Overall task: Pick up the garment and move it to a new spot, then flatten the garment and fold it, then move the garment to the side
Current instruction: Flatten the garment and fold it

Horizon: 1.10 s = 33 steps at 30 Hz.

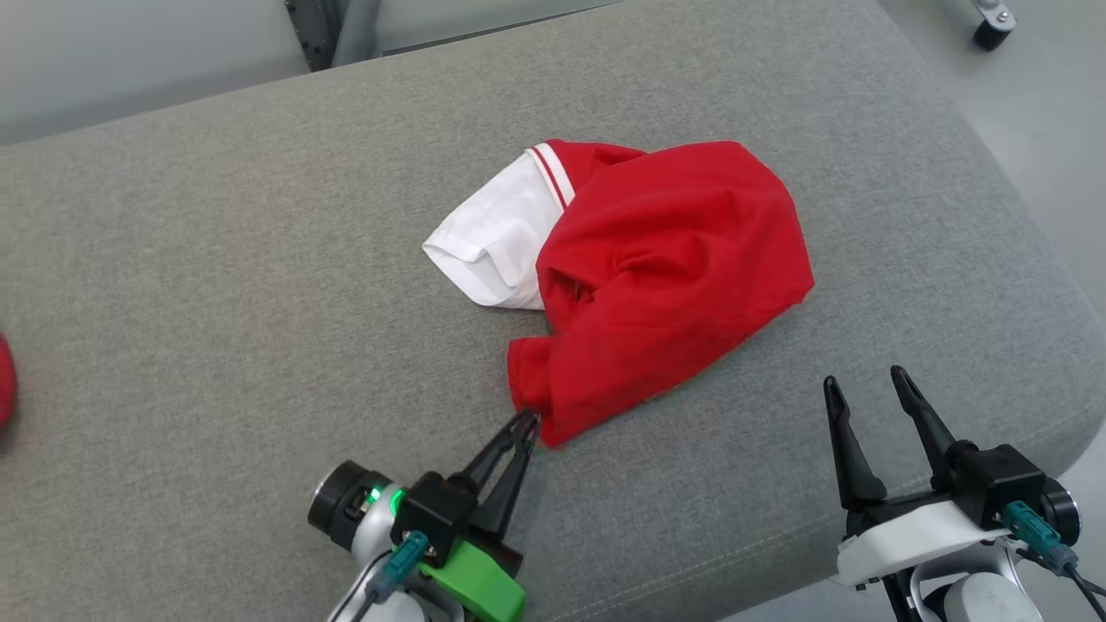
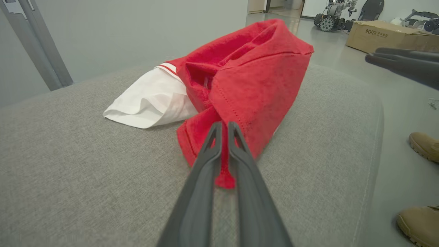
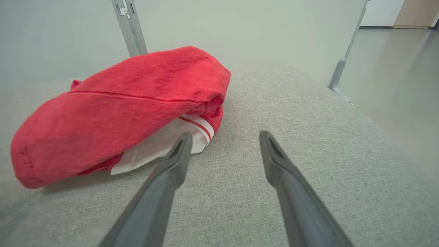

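Note:
A crumpled red garment point(image 1: 674, 276) with a white, red-striped sleeve lies bunched in the middle of the grey cushion point(image 1: 216, 302). My left gripper point(image 1: 527, 423) is at the garment's near corner. Its fingers are shut on a fold of the red cloth point(image 2: 253, 75), which shows between the two tips of that gripper point(image 2: 224, 128). My right gripper point(image 1: 864, 380) stands open near the cushion's front right edge, apart from the cloth. From its own view point(image 3: 223, 137) the garment point(image 3: 120, 113) lies ahead and to the left, with nothing between the fingers.
A red thing point(image 1: 4, 380) peeks in at the cushion's left edge. Beyond the right edge is floor, with a person's tan shoes point(image 2: 425, 144) and a cardboard box point(image 2: 387, 34) farther off. A metal post point(image 3: 128, 27) stands behind the cushion.

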Available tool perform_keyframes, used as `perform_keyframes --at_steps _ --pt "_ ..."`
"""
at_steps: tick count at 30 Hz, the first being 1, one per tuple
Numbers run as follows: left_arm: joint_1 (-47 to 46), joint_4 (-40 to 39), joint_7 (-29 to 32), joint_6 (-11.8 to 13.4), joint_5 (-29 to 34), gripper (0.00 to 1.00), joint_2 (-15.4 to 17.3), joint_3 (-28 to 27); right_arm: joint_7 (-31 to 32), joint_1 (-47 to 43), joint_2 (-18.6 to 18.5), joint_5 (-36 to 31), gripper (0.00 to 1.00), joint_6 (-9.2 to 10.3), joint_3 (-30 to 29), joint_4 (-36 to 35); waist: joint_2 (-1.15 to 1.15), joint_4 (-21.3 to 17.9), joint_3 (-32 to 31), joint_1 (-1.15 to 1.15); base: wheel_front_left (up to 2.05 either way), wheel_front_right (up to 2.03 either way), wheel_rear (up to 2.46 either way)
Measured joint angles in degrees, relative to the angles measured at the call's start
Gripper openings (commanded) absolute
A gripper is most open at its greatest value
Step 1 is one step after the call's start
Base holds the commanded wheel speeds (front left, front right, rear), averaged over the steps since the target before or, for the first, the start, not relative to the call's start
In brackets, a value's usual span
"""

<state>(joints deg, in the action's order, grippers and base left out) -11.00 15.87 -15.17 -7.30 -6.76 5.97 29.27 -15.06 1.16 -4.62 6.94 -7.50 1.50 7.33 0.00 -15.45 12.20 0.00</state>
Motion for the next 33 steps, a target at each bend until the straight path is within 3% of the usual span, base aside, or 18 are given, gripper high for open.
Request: perform_keyframes --at_steps 3,6,7,8,9,11,13,14,19,25,33 --pt "0.7 0.3 0.0 0.0 -2.6 0.0 -0.2 3.2 0.0 0.0 -0.3 0.0 1.0 0.0 0.0 0.0 0.0 1.0 0.0 0.0 0.0 0.0 0.0" --pt "0.7 0.3 0.0 -0.2 -5.1 0.01 -0.6 5.9 0.0 0.0 -0.5 0.0 1.0 0.0 0.1 0.0 0.0 1.7 0.0 0.0 0.0 0.0 0.0" --pt "0.6 0.3 0.0 -0.2 -5.6 0.06 -0.6 6.1 0.0 0.0 -0.6 0.0 1.0 0.0 0.1 0.0 0.0 1.8 0.0 0.0 0.0 0.0 0.0" --pt "0.5 0.2 0.0 -0.2 -6.1 0.16 -0.6 5.9 0.0 0.0 -0.6 0.0 1.0 0.0 0.2 0.0 0.0 1.8 0.0 0.0 0.0 0.0 0.0" --pt "0.3 0.0 0.0 -0.2 -6.7 0.37 -0.7 5.5 0.0 0.0 -0.6 0.0 1.0 0.0 0.2 0.0 0.0 1.8 0.0 0.0 0.0 0.0 0.0" --pt "0.0 -0.3 0.0 -0.2 -7.4 0.6 -1.0 4.3 0.0 0.0 -0.7 0.0 1.0 0.0 0.3 0.0 0.0 1.7 -0.1 0.0 0.0 0.0 0.0" --pt "0.0 -0.5 0.0 -0.2 -7.9 0.94 -1.4 3.2 0.0 0.0 -0.8 0.0 1.0 0.0 0.4 0.1 0.0 1.5 -0.2 0.0 0.0 0.0 0.0" --pt "-0.1 -0.3 0.0 -0.2 -8.5 1.0 -1.5 2.8 0.0 0.0 -0.8 0.0 1.0 0.0 0.4 0.1 0.0 1.4 -0.3 0.0 0.0 0.0 0.0" --pt "-1.2 2.6 0.0 -0.2 -13.3 1.0 -2.1 3.3 0.0 0.0 -0.8 0.0 1.0 0.0 0.5 0.1 0.0 0.8 -0.5 0.0 0.0 0.0 0.0" --pt "-7.5 12.1 0.2 -0.2 -32.2 1.0 -2.9 8.3 0.0 0.0 -0.5 0.0 1.0 0.0 1.0 0.1 0.0 -0.4 -0.4 0.0 0.0 0.0 0.0" --pt "-14.6 16.3 1.5 -0.2 -45.1 1.0 -1.9 15.4 0.0 -0.1 -0.1 0.0 1.0 0.0 0.7 0.2 0.0 -1.8 -0.2 0.0 0.0 0.0 0.0"
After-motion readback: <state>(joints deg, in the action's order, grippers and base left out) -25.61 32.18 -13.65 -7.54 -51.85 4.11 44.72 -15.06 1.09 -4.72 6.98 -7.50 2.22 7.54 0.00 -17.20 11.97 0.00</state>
